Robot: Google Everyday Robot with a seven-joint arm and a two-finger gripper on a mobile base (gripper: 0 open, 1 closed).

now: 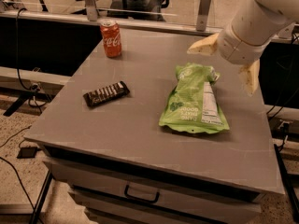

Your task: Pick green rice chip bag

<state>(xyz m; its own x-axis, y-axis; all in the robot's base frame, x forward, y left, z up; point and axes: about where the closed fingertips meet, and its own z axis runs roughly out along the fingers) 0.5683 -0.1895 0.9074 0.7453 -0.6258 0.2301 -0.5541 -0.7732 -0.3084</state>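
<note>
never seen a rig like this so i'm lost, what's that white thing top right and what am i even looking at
The white thing is a robot arm. At its end is the gripper, whose two cream fingers are spread open and hold nothing. It hangs above the far right part of the table, close to the top end of the bag.

There is only one camera. It looks down at the table from the front, and where it is mounted is not known.

Three things are on the grey table. A green bag lies flat, right of the middle. A dark bar lies to its left. A red can stands near the far left corner.

The job is to pick up the bag, and nothing touches it yet.
</note>
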